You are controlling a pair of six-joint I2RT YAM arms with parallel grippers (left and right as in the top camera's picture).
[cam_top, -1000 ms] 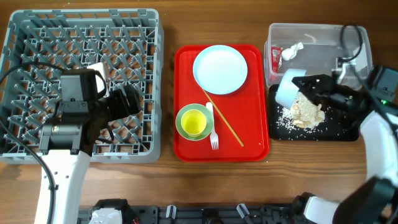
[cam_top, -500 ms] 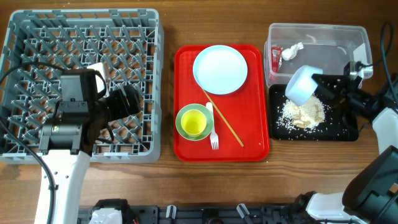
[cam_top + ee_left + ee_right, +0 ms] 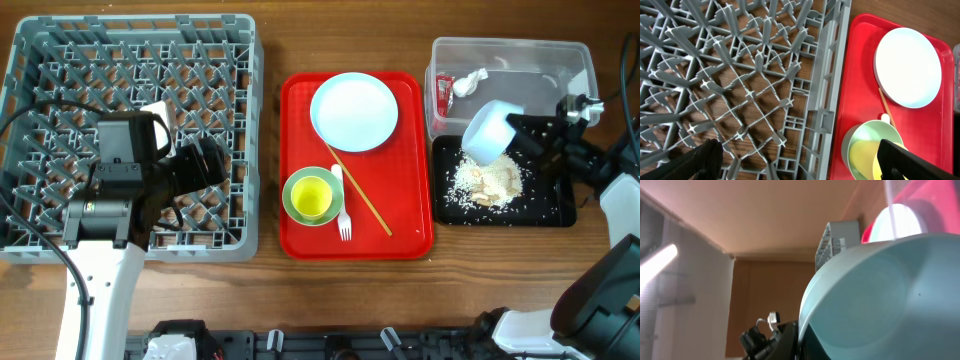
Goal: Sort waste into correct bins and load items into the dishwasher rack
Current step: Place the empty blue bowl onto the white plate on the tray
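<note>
My right gripper is shut on the rim of the light-blue bowl, holding it tilted above the black tray, where rice-like scraps lie. In the right wrist view the bowl fills the frame beside my finger. The clear tub holds the red wrapper and white napkin. My left gripper is open and empty over the grey rack; in the left wrist view its fingers straddle the rack's edge.
A red tray holds the light-blue plate, a pale green bowl with the yellow-green cup inside it, the white fork and chopsticks. The plate and green bowl also show in the left wrist view.
My right gripper has kept the light-blue bowl above the scrap pile and drawn it right and back, still tilted. The left arm has not moved.
</note>
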